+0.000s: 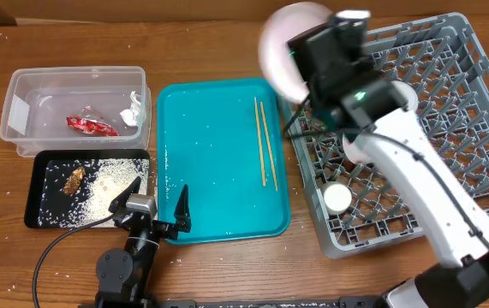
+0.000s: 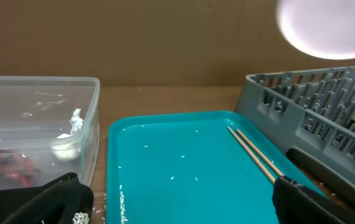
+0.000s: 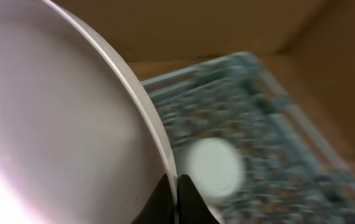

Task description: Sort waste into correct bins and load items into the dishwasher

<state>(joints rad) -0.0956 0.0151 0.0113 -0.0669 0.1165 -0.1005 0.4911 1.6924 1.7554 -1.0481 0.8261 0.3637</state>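
Observation:
My right gripper [image 3: 176,186] is shut on the rim of the large pale pink plate [image 1: 285,47] and holds it in the air over the far left corner of the grey dish rack [image 1: 450,162]. The plate also shows in the left wrist view [image 2: 326,28]. A small white cup [image 1: 338,198] stands in the rack. A pale round dish [image 1: 353,151] shows partly under my right arm. Two chopsticks [image 1: 265,141] lie on the teal tray [image 1: 218,205]. My left gripper [image 1: 154,210] is open and empty at the teal tray's front left corner.
The clear tub [image 1: 21,85] at the back left holds a red wrapper [image 1: 90,126] and a white paper wad [image 1: 131,111]. The black tray [image 1: 38,197] in front of it holds rice grains and a brown scrap [image 1: 74,178]. Loose grains lie on the teal tray.

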